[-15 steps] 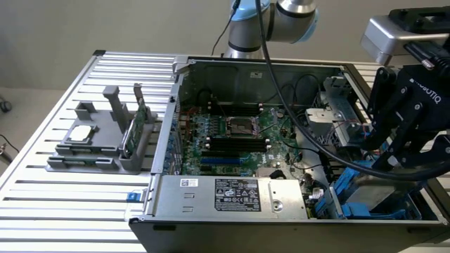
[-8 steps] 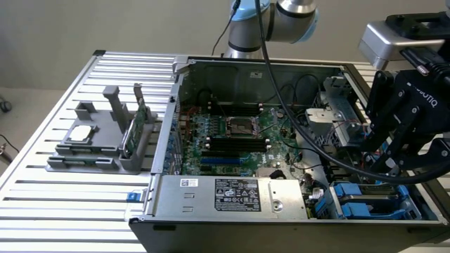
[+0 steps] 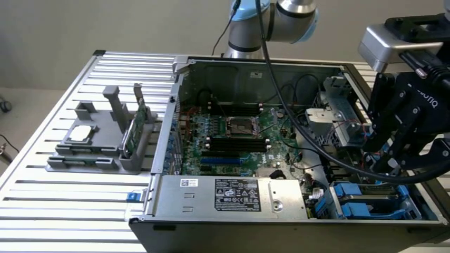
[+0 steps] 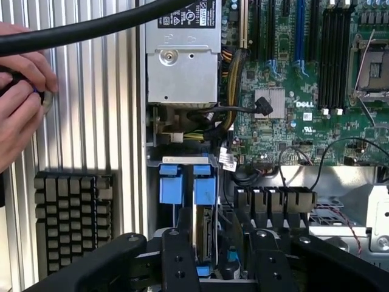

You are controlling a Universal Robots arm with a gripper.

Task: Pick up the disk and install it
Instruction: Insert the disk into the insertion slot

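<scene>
The arm's gripper (image 3: 397, 158) hangs over the drive bay (image 3: 404, 203) at the corner of the open computer case (image 3: 281, 234), on the exterior view's right. From the wrist, its black fingers (image 4: 178, 261) stand part-way apart, nothing pinched between them. The disk (image 4: 205, 243) sits on edge down in the bay, in the gap between them and just beside one finger; I cannot tell whether that finger touches it. Blue carrier tabs (image 4: 170, 182) lie just past it, towards the silver power supply (image 4: 182, 67). A person's hand (image 4: 18, 115) rests out on the slatted counter (image 4: 91, 134), well apart from the case. A grey fixture (image 3: 98, 147) stands on the counter at the exterior view's left
</scene>
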